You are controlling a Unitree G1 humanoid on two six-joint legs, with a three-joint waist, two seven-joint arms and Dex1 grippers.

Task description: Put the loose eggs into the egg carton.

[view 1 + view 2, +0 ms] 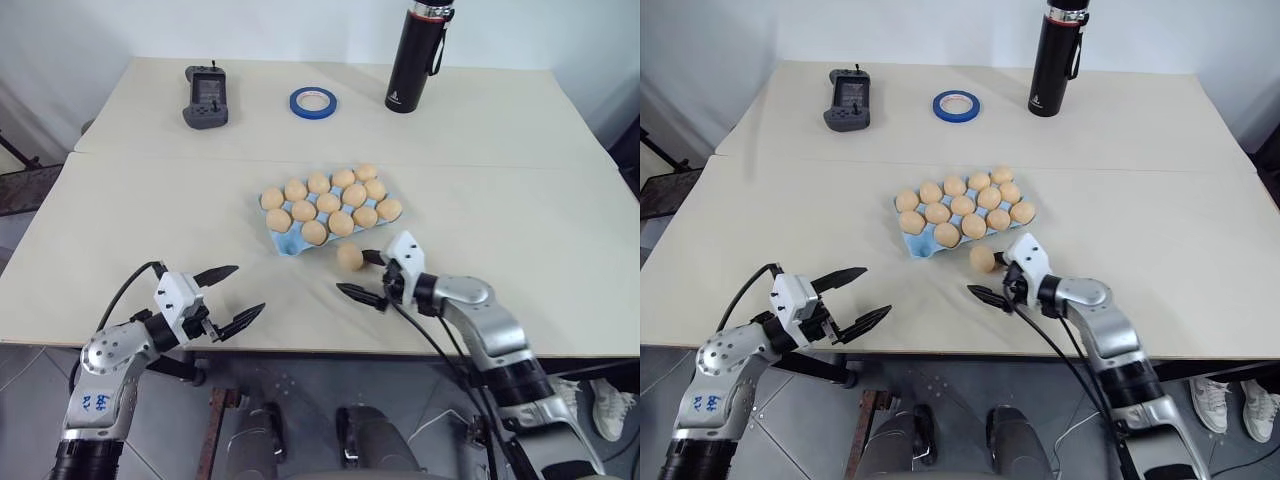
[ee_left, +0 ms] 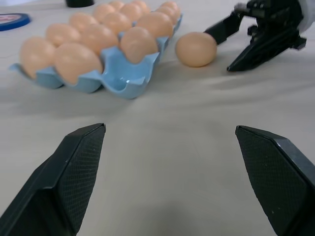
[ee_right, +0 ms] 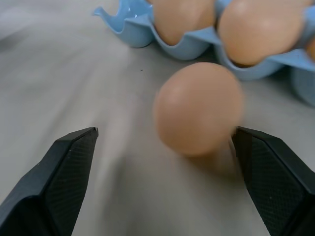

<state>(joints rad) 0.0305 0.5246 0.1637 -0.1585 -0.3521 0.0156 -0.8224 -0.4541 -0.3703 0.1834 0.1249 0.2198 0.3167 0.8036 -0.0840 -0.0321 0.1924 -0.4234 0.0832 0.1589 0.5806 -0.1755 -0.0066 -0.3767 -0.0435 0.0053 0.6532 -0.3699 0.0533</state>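
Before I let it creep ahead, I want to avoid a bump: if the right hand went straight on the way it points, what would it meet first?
Most likely the loose egg, lying on the table just ahead between the open right hand's fingers; the egg carton sits right behind it.

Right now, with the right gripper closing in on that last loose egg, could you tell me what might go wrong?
1. The loose egg is round and lies free on the table; one finger of the open right gripper already looks close beside it, so a nudge could roll it away.
2. It sits close to the egg carton, whose cups look nearly full, so the gripper could bump the seated eggs.
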